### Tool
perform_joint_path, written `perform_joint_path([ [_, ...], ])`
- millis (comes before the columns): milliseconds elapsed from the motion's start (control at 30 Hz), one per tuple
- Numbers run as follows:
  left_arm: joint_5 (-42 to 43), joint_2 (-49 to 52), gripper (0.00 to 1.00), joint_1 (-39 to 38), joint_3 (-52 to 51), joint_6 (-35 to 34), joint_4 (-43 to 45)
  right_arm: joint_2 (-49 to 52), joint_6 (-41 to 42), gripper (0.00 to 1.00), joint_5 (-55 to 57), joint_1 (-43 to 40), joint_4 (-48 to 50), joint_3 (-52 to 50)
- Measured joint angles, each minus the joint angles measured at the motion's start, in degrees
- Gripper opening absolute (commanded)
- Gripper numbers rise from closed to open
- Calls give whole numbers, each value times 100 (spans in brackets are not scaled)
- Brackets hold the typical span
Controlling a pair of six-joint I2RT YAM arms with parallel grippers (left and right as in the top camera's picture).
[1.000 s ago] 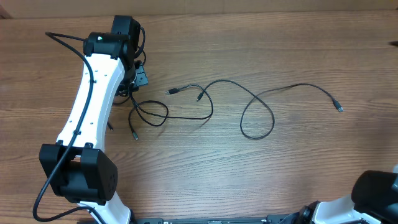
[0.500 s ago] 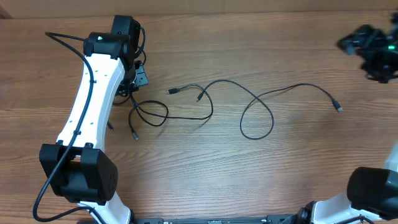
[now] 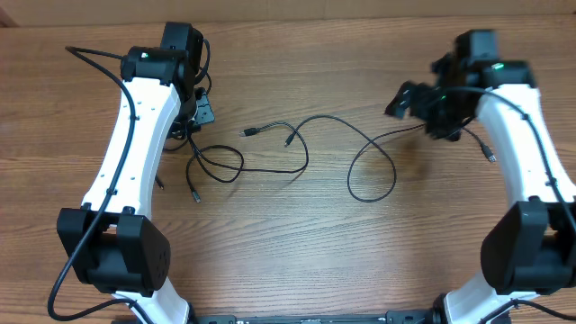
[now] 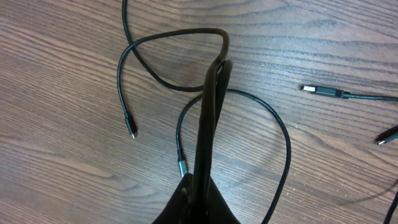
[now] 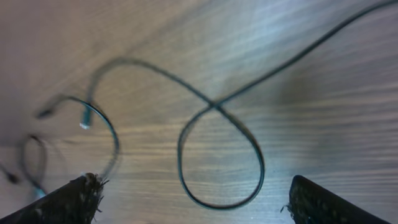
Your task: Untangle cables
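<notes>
Thin black cables lie across the wooden table. My left gripper (image 3: 193, 126) is shut on a bend of one cable (image 4: 180, 32), which kinks at the fingertips (image 4: 219, 59). Below it, that tangle makes a loose loop (image 3: 238, 162) with a plug end (image 3: 195, 196). Two more plug ends (image 3: 247, 132) (image 3: 288, 141) lie mid-table. A long cable runs right, forms a crossed loop (image 3: 350, 177) and ends in a plug (image 3: 491, 158). My right gripper (image 3: 418, 106) hangs wide open above that loop (image 5: 214, 107), holding nothing; in its wrist view (image 5: 194, 182) the loop lies between the fingers.
The left arm's thick black cable (image 3: 90, 58) arches off its white link at the upper left. Another thin loop (image 4: 287, 140) and a silver-tipped plug (image 4: 311, 89) lie right of the left fingers. The table's far edge (image 3: 360, 16) runs along the top.
The right arm has swung in from the right edge, and its open gripper now hangs above the long cable's loop. The left arm and the cables have not moved.
</notes>
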Motion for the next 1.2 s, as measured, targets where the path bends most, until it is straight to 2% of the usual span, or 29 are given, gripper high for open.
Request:
perform_joint_path([
  [100, 11, 0, 4, 0, 0, 0, 22, 0, 280, 88, 479, 417, 601, -535],
  [267, 13, 0, 4, 0, 0, 0, 37, 4, 710, 77, 975, 1060, 2076, -1493],
  [400, 13, 0, 4, 0, 0, 0, 42, 4, 966, 76, 1294, 1480, 3005, -2052],
  [600, 13, 0, 4, 0, 0, 0, 31, 4, 1631, 72, 1801, 1670, 3744, -2507],
  [733, 13, 0, 4, 0, 0, 0, 33, 4, 1886, 62, 1921, 1670, 4336, -2804],
  [933, 13, 0, 4, 0, 0, 0, 28, 17, 2039, 59, 2006, 1670, 4597, -2977],
  [1100, 13, 0, 4, 0, 0, 0, 26, 131, 2094, 41, 2004, 1670, 4594, -2977],
  [1200, 13, 0, 4, 0, 0, 0, 17, 249, 2096, 39, 2000, 1670, 4527, -2983],
])
